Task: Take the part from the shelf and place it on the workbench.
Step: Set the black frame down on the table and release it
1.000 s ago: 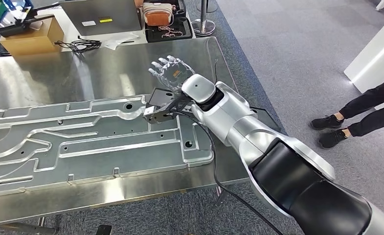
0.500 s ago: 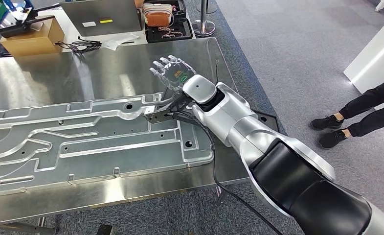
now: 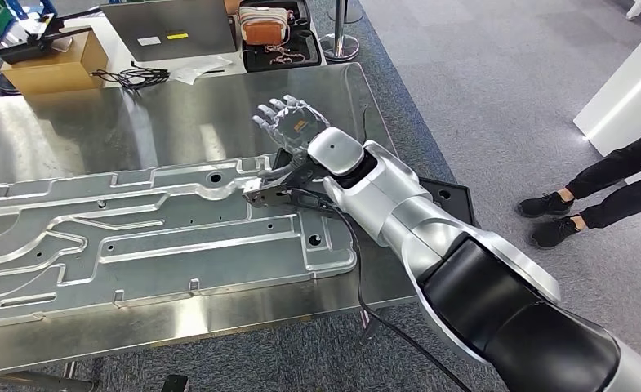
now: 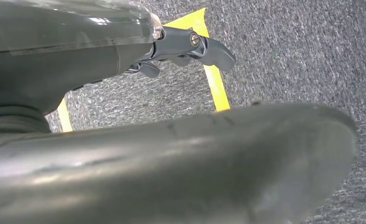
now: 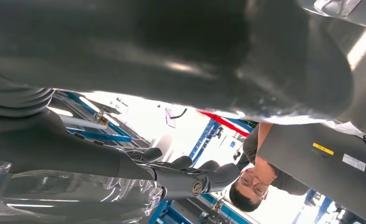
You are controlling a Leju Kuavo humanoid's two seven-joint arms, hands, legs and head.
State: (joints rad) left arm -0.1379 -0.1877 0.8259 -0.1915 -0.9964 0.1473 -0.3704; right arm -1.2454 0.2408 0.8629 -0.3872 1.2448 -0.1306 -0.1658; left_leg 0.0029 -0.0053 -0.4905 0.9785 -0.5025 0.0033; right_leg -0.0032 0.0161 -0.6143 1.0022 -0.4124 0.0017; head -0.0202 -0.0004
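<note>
The long metal part (image 3: 153,233) already lies flat on the workbench (image 3: 178,122), its long side running left to right. Your right hand (image 3: 288,122) hovers just past its back edge, near the right end — fingers spread, holding nothing. So you only need to pull back.

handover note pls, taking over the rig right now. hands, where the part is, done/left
Right hand: raised above the far right side of the stainless steel workbench, fingers spread, holding nothing.
Left hand: hanging over grey carpet with a yellow tape line; fingers partly hidden, so its state is unclear.
Part: the large flat stamped silver metal panel lies flat on the workbench, its right end just below the right wrist.
Done: part appears placed on the workbench and released.
Left: pull the right arm back clear of the panel. A person stands to the right, so retract with care.
</note>
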